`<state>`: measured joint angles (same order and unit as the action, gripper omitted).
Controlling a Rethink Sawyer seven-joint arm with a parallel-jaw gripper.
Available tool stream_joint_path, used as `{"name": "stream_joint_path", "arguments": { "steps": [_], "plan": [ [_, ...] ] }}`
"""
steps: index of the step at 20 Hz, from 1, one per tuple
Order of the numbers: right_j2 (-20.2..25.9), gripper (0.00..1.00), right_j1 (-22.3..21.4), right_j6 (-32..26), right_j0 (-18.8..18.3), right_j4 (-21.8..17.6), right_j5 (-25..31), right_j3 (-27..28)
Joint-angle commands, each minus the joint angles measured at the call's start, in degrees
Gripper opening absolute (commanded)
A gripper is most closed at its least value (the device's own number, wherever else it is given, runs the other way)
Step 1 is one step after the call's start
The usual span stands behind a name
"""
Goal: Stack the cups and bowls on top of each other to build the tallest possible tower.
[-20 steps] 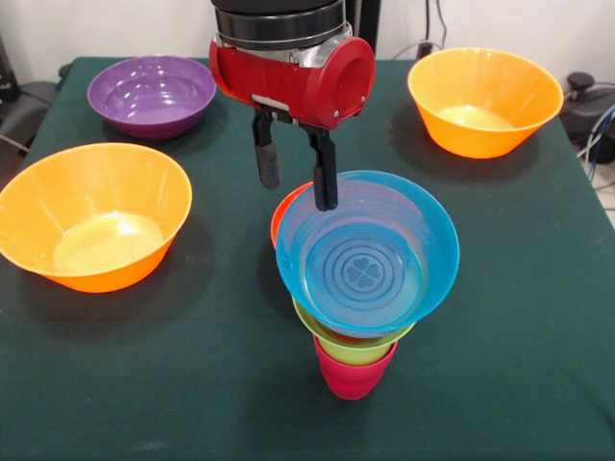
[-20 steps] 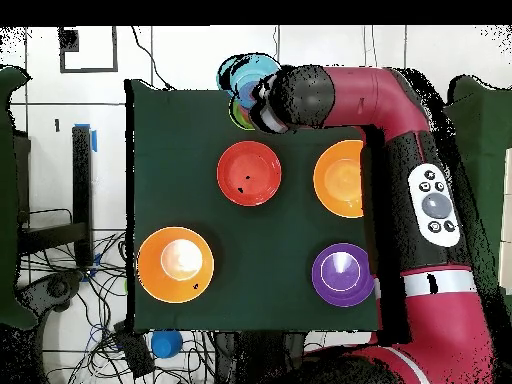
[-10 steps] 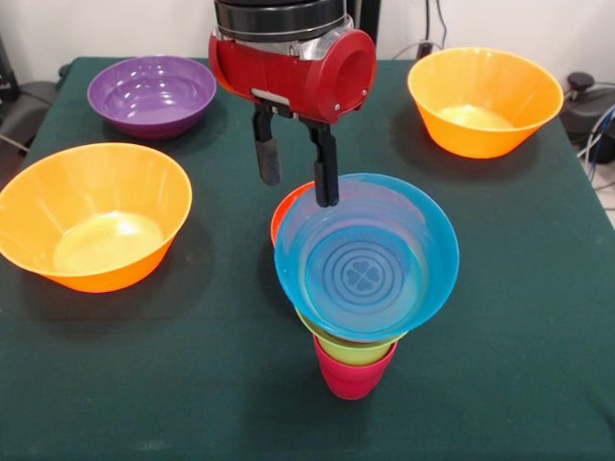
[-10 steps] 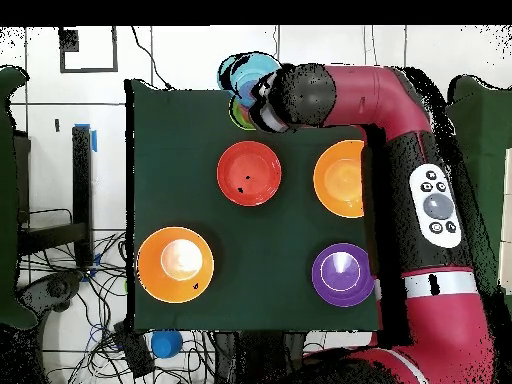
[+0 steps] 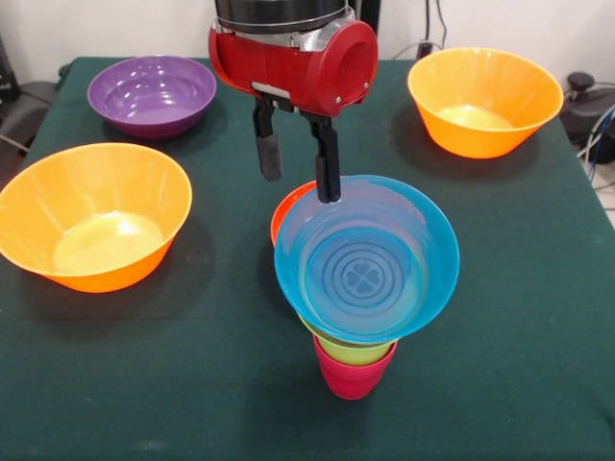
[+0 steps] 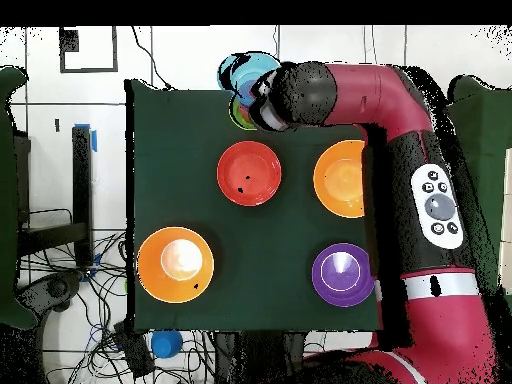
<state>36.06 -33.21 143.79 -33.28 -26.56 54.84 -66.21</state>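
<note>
Front view shows the black two-fingered gripper (image 5: 298,154) hanging with its jaws spread apart and holding nothing; one finger (image 5: 328,163) overlaps the far rim of the glossy translucent blue plastic bowl (image 5: 366,257), the other finger hangs in the air beside it, off the rim toward nine o'clock. Whether the first finger touches the rim cannot be told. The fingers hang from the red and black arm (image 5: 293,53), which comes down from twelve o'clock.

The blue bowl tops the tower (image 5: 357,317), tilted slightly. Under it sits the small lime green plastic bowl (image 5: 348,348), of which only a band shows, and that rests in the crimson smooth plastic cup (image 5: 352,376) standing on the dark green cloth-covered table (image 5: 192,384). Behind the stack, at about ten o'clock from the blue bowl, an edge of the red-orange round plastic bowl (image 5: 282,213) peeks out, on the table.

Further out, a large orange glossy plastic bowl (image 5: 93,216) sits at nine o'clock, a purple glossy plastic bowl (image 5: 152,94) at eleven o'clock, and a second large orange plastic bowl (image 5: 484,101) at two o'clock, all upright and well apart.

Overhead, the arm (image 6: 400,150) reaches to the table's twelve o'clock edge, covering part of the blue bowl (image 6: 243,68).
</note>
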Motion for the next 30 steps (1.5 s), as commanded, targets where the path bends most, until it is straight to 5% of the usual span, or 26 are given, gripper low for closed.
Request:
{"name": "stream_joint_path", "arguments": {
  "steps": [1,12,30],
  "plan": [
    [-1.2,1.0,0.3,-10.0,2.1,-1.4,3.2,0.1],
    [-1.9,1.0,0.0,-8.6,3.1,-1.7,2.6,-0.1],
    [-3.7,1.0,-10.1,-3.0,4.0,2.9,5.3,-9.0]
  ]
}}
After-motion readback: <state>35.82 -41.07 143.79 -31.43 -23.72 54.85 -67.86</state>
